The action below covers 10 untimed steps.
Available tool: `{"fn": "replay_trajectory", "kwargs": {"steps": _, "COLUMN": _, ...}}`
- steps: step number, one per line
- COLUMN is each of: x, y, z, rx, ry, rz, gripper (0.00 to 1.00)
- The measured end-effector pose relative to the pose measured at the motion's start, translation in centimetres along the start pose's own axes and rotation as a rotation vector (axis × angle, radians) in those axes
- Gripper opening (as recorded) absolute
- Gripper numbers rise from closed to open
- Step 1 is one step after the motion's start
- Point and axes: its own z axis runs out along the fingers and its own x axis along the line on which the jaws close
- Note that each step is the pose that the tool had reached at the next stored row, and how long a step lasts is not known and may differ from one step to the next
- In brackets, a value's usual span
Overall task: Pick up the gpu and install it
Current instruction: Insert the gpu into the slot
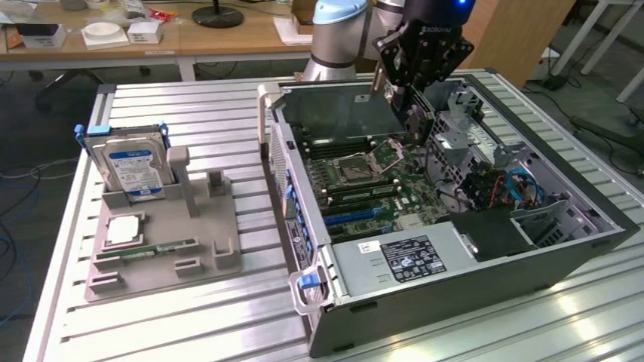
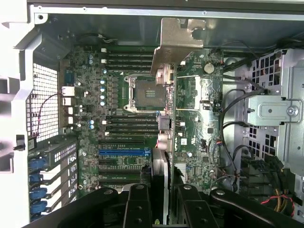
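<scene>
- The gpu [image 2: 182, 42] is clamped between the jaws, which are closed on its thin dark edge. It hangs over the open computer case [image 1: 563, 249], not seated in any slot.
- In the wrist view the card is edge-on, and its silver end bracket reaches toward the case's far wall.
- The card's edge runs crosswise to the long slots of the motherboard [image 2: 118, 95]. It passes just beside the CPU socket [image 2: 145, 92].
- Whether its lower edge touches the board cannot be told.
- The blue slot [image 2: 124, 152] lies bare, toward the rear grille side of the card.
- Slot covers with blue clips [image 2: 38, 190] line the case edge beyond that slot.
- On the card's other side, the drive cage [image 2: 273, 111] and loose black cables [image 2: 228, 128] crowd the space.
- In the exterior view the power supply [image 1: 403, 260] fills the case's near end.
- On the table [image 1: 181, 324], well apart at the exterior view's left, a grey holder [image 1: 166, 271] carries the upright hard drive [image 1: 131, 162].
</scene>
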Motion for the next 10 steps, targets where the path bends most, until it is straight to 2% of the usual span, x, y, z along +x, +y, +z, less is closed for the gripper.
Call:
{"fn": "replay_trajectory", "kwargs": {"steps": 6, "x": 0.0, "y": 0.0, "z": 0.0, "rx": 0.0, "ry": 0.0, "rz": -0.004, "gripper": 0.27}}
{"fn": "replay_trajectory", "kwargs": {"steps": 10, "x": 0.0, "y": 0.0, "z": 0.01, "rx": -0.0014, "ry": 0.0005, "rz": -0.048, "gripper": 0.27}}
